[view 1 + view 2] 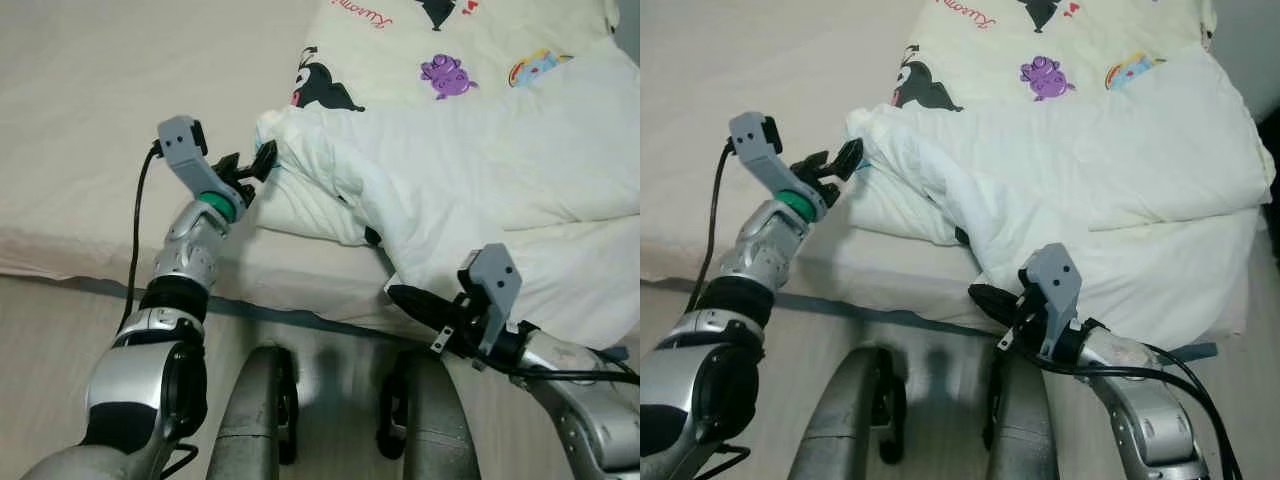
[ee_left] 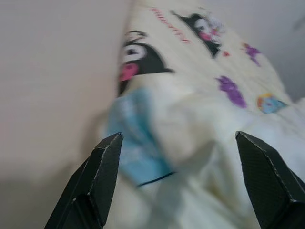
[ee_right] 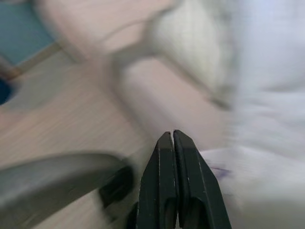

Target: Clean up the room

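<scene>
A crumpled white duvet (image 1: 470, 170) with cartoon prints lies on the bed, and part of it hangs over the front edge. My left gripper (image 1: 262, 160) is open at the duvet's near left corner. In the left wrist view its fingertips (image 2: 107, 148) stand wide apart, with the corner and a light blue tag (image 2: 138, 143) between them, not clamped. My right gripper (image 1: 400, 295) is shut with nothing in it. It sits low by the bed's front edge, just under the hanging duvet fold. The right wrist view is blurred and shows its fingers (image 3: 164, 162) pressed together.
The beige mattress sheet (image 1: 100, 120) stretches to the left of the duvet. The bed's front edge (image 1: 300, 318) runs across the view, with pale wooden floor (image 1: 50, 360) below it. My own legs (image 1: 260, 420) stand right against the bed.
</scene>
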